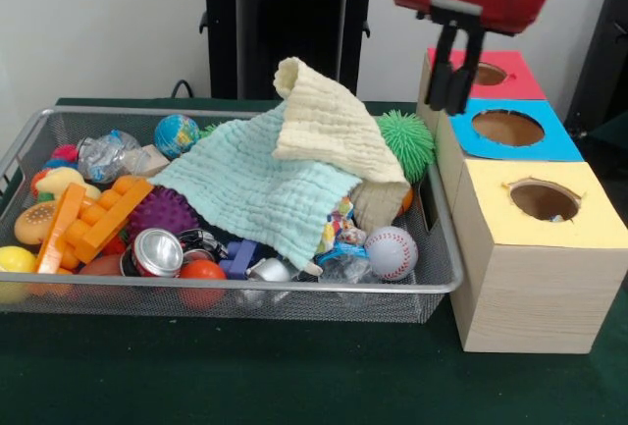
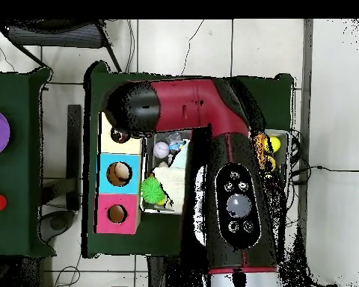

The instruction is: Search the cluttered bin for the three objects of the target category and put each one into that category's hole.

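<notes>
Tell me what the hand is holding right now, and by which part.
Nothing. The hand hangs empty above the bin's edge beside the boxes, black fingers pointing down close together with nothing between them; no polka-dot piece is in it.

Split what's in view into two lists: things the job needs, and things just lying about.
Job: bin; dotted fabric that seems to peek from under the mint cloth; yellow-topped box's hole; claw.

Lying about: mint cloth; cream cloth; baseball; green spiky ball; can; blue-topped box; red-topped box.
</notes>
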`<action>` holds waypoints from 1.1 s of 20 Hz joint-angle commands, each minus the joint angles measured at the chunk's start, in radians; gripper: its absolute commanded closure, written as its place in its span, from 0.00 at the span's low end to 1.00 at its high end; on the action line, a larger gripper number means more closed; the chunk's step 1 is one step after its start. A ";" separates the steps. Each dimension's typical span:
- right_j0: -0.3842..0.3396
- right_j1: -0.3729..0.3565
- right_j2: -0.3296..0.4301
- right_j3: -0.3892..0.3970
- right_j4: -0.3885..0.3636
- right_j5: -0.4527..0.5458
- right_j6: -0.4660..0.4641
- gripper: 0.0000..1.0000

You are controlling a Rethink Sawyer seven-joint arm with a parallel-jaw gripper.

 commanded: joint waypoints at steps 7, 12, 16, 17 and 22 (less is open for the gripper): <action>-0.095 0.052 0.087 0.103 -0.067 -0.040 -0.241 0.00; -0.122 0.113 0.110 0.154 -0.060 -0.147 -0.194 0.00; -0.130 0.109 0.110 0.201 -0.062 -0.193 -0.172 0.00; -0.128 0.105 0.105 0.212 -0.064 -0.198 -0.164 0.00; -0.131 0.140 0.101 0.235 -0.077 -0.261 -0.139 0.00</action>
